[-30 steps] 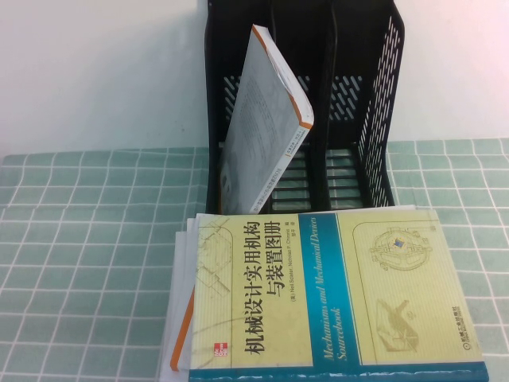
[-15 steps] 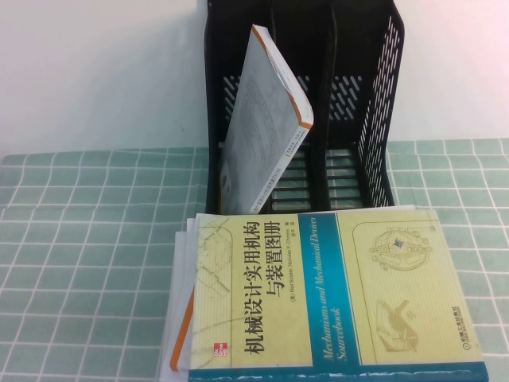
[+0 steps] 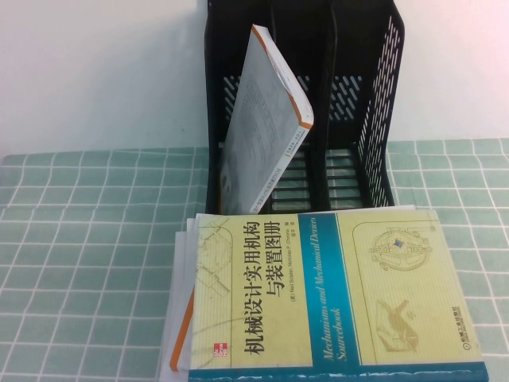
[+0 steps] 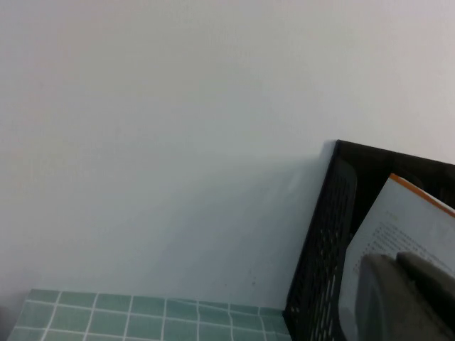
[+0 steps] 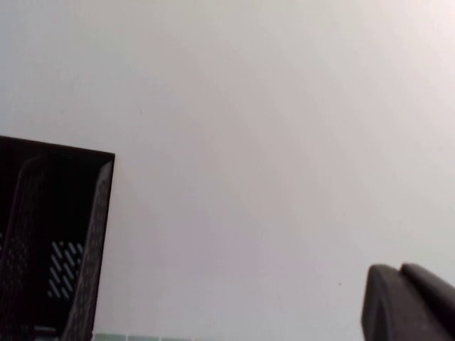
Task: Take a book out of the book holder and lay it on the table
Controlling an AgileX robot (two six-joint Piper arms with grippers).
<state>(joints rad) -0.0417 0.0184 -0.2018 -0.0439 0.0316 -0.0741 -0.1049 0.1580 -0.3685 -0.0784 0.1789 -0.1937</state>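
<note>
I count one book (image 3: 266,127) leaning tilted in the black book holder (image 3: 362,103) and a stack of books lying flat (image 3: 318,294) on the tiled surface (image 3: 87,263). For the left end effector (image 4: 409,298) and right end effector (image 5: 409,302), each showing at its own wrist view's edge, I cannot tell the grip.

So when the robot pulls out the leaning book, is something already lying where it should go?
Yes. A big yellow book lies flat on the table right in front of the book holder, where the leaning book would come out. Neither the left gripper nor the right gripper shows in the high view.
</note>
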